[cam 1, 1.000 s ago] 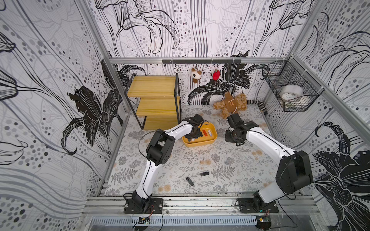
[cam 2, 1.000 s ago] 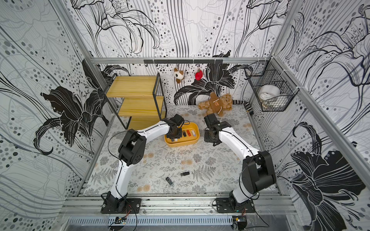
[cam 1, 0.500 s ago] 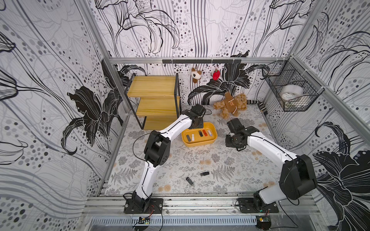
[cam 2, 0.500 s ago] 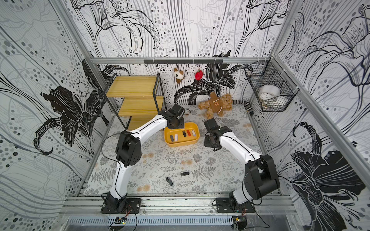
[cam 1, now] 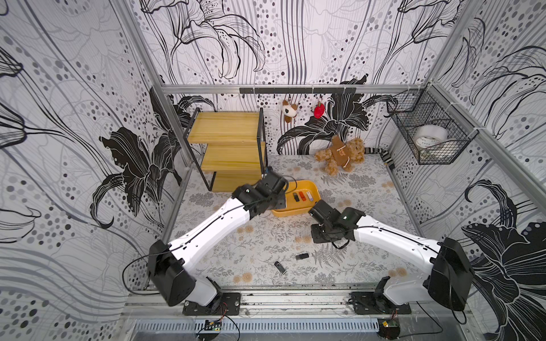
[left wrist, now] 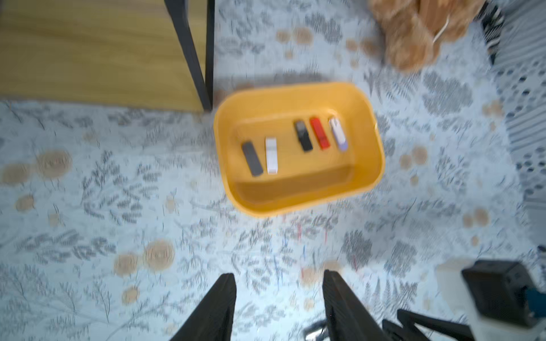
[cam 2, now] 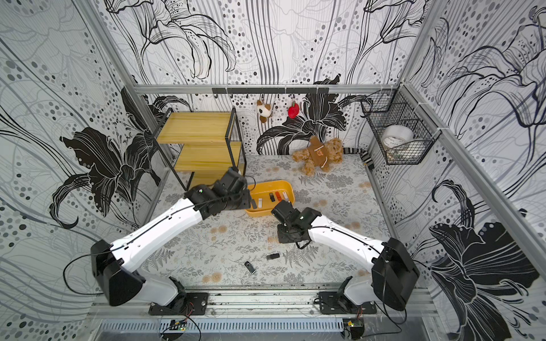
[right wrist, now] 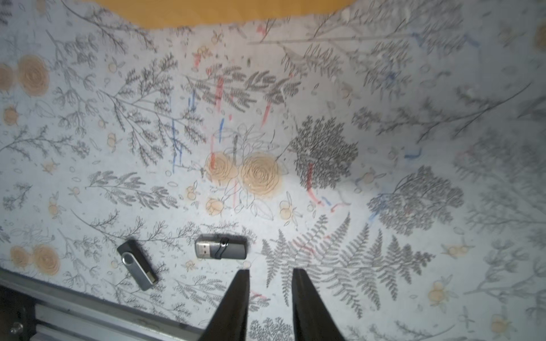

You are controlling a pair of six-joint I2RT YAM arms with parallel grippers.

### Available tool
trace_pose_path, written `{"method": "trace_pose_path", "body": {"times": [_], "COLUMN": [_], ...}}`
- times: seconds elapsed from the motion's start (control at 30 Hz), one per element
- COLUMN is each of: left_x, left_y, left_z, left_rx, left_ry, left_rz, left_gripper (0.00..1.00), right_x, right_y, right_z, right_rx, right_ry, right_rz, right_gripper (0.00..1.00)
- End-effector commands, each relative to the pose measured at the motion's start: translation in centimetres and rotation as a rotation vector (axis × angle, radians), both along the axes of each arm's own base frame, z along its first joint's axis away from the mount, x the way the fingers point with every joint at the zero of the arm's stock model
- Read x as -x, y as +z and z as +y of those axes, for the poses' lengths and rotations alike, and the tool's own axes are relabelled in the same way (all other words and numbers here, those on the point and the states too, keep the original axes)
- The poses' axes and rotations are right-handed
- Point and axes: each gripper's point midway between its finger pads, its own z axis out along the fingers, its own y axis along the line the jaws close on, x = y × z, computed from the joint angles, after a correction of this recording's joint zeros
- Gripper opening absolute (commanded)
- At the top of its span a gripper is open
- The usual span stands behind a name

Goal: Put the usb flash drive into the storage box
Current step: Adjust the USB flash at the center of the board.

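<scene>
Gray plastic with a bare metal plug at one end: that is the gray stick. It lies flat on the mat, near the front rail, about in the middle. The black stick, with a shiny metal cover, lies just to its left, not touching it.

The box sits farther back, beside the shelf. Five more sticks lie in it side by side.

The right claw hangs close to the gray stick without touching it. Its two fingers are a little apart and nothing is between them. The left claw is by the near left side of the box, fingers apart and empty too.

I think a stick like this is very light and hard, so it will not squash. Its sides look smooth, so it may slip or skid away. It is so low that the fingers must go almost down to the mat. The best hold is across the two long sides, on the plastic middle, not on the plug. The small dark loop on it might catch. On the black stick, the metal cover may swing.
</scene>
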Motion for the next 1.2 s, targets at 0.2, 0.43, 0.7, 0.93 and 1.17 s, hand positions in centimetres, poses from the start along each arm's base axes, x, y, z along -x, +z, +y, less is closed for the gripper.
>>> {"method": "trace_pose_path", "body": {"times": [0.2, 0.43, 0.7, 0.93, 1.17], "left_x": [9.4, 13.3, 17.2, 19.4, 19.9], "left_y": [-5.5, -7.9, -11.8, -14.8, -15.1], "left_z": [0.8, 1.0, -0.2, -0.9, -1.0], "left_rx": [0.049, 0.053, 0.051, 0.045, 0.071], "left_ry": [0.093, 0.094, 0.055, 0.025, 0.033], "left_rz": [0.097, 0.152, 0.261, 0.341, 0.347], "left_gripper": [0.23, 0.0, 0.0, 0.0, 0.0], "right_x": [3.2, 4.2, 5.7, 5.9, 5.7], "right_y": [-2.6, -3.8, -5.2, -6.1, -7.1], "right_z": [1.4, 3.0, 3.4, 3.3, 3.6], "right_rx": [-0.073, -0.062, -0.014, 0.009, 0.036], "right_ry": [0.039, 0.11, 0.145, 0.151, 0.162], "right_rz": [0.106, 0.164, 0.221, 0.242, 0.258], "right_gripper": [0.08, 0.0, 0.0, 0.0, 0.0]}}
